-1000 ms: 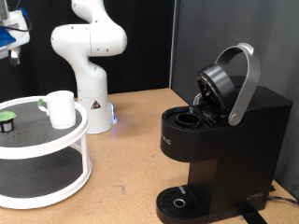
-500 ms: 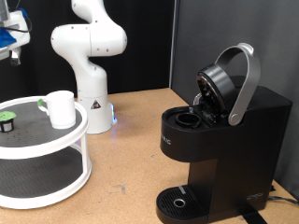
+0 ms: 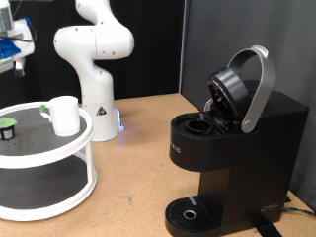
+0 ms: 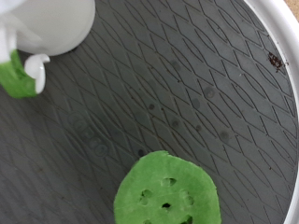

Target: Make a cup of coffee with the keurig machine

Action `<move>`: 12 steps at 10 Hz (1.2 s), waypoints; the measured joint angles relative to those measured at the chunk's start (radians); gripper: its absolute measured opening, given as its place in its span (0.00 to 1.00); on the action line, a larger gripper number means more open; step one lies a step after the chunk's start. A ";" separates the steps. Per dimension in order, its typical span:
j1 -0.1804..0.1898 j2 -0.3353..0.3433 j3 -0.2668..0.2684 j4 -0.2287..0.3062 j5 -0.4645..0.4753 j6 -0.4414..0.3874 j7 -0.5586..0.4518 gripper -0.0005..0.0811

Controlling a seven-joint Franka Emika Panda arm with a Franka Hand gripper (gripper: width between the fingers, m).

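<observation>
The gripper (image 3: 12, 49) shows only in part at the exterior view's top left edge, hanging well above the white two-tier tray (image 3: 59, 158); its fingers are partly cut off by the frame, so how far it is open cannot be told, and nothing can be seen held in it. The cup (image 3: 65, 115) stands upright on the tray's dark top shelf, with the small green-topped pod (image 3: 7, 128) near it towards the exterior view's left. The keurig machine (image 3: 232, 148) sits on the wooden table (image 3: 138, 178) at the exterior view's right, its lid raised and the brew chamber open. The wrist view looks down on the patterned shelf mat (image 4: 177, 84), showing the pod's (image 4: 168, 191) green top close up, probably with small holes, and the cup's (image 4: 47, 26) white side with green at its handle
</observation>
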 joint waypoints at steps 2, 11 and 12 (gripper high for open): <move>-0.001 0.017 -0.013 -0.032 -0.026 0.062 0.003 0.99; -0.005 0.129 -0.065 -0.078 -0.044 0.218 0.008 0.99; -0.007 0.142 -0.067 -0.088 -0.058 0.248 0.014 0.99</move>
